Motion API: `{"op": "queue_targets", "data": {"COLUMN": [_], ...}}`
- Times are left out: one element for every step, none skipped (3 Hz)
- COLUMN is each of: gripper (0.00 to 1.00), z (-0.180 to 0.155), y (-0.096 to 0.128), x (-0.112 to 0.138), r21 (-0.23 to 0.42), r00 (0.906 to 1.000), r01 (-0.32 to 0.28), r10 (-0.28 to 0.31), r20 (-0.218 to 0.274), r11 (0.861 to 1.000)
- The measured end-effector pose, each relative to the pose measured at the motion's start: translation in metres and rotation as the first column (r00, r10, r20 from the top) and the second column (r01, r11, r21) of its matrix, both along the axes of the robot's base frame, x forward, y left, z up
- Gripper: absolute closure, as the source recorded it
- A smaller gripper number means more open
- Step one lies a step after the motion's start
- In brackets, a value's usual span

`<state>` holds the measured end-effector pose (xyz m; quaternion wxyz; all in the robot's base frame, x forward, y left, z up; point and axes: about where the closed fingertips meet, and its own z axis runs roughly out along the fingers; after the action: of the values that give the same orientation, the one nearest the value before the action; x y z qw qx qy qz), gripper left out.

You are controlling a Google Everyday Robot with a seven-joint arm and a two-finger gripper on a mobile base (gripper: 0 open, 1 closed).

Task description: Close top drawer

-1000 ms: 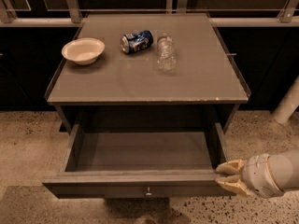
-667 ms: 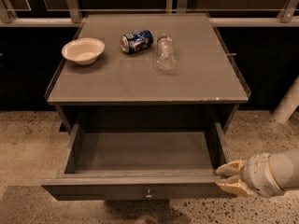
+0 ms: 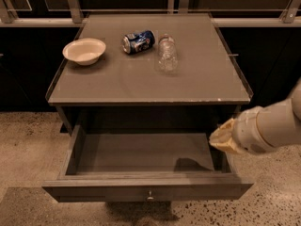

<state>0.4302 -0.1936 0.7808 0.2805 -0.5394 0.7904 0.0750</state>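
Top drawer (image 3: 103,190) sits wide open, end effector (image 3: 225,138) by its right side (gripper shut), so it should push the front squarely at the knob (image 3: 150,195).

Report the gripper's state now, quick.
Gripper: over the right side of the pulled-out top drawer; closed.

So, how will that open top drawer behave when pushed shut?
The top drawer looks empty, so probably light and easy sliding. It is wide; the gripper sits by its right wall, so an off-centre push may skew it.
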Motion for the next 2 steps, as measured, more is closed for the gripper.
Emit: {"op": "queue_targets", "data": {"gripper": [1.00,1.00], "z": [0.044,0.015], "y": [0.018,0.019], "x": [0.029,0.008], "r21": [-0.064,-0.041], "r00": [0.9943,0.9998], "r01": [-0.010,-0.017], "r10": [0.017,0.018], "r20": [0.105,0.009], "r11": [0.998,0.999]}}
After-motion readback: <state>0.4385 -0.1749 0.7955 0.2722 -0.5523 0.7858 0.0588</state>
